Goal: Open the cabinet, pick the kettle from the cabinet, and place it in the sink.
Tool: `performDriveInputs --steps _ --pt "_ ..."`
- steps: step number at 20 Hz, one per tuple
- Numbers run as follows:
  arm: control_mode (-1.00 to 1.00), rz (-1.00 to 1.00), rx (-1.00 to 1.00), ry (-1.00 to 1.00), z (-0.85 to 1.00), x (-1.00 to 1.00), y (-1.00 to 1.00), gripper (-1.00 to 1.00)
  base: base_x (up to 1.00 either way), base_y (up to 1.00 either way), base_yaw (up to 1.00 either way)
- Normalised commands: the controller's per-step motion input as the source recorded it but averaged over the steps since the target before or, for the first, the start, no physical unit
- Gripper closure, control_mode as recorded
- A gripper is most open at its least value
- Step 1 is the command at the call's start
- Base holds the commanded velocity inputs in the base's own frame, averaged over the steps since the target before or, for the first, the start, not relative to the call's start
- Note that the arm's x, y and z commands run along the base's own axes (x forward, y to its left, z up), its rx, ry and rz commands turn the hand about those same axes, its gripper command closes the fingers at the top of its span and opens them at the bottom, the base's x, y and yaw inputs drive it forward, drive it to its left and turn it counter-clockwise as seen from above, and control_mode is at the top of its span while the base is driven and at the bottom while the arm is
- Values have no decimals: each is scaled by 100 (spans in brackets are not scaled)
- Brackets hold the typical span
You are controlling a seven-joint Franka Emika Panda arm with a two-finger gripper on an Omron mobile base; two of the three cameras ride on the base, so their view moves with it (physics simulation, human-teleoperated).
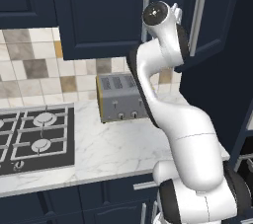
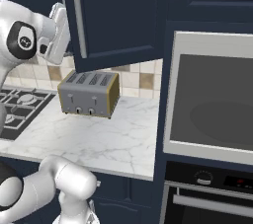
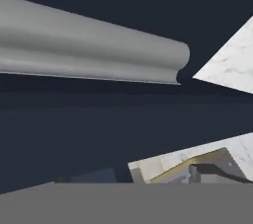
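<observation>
Kitchen, gas hob (image 1: 34,136), toaster (image 1: 120,97), oven (image 2: 212,99)

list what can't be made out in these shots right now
- Kettle: hidden behind the cabinet doors, both base views.
- Tool: tucked behind the arm's wrist and the door edge; its jaws are hidden.
- Handle: in the hand view, cut off at the left edge.
- Toaster: dials too small to read.

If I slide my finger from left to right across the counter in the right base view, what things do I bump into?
Gas hob → four-slot silver toaster → bare white marble counter → built-in oven with the grey door.
</observation>
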Motion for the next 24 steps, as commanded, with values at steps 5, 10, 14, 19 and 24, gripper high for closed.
performDriveInputs --steps 5,10,14,19,24 --pt "-100 -13 5 -11 -19 -5 -16 -100 0 0 0" --pt "-100 -17 12 -3 0 -31 -39 -100 0 0 0" --pt "-100 -23 13 1 7 -39 -43 -100 0 0 0" --pt "-100 -27 6 1 3 -41 -38 -100 0 0 0" --pt "-100 -26 0 0 0 -40 -39 -100 0 0 0"
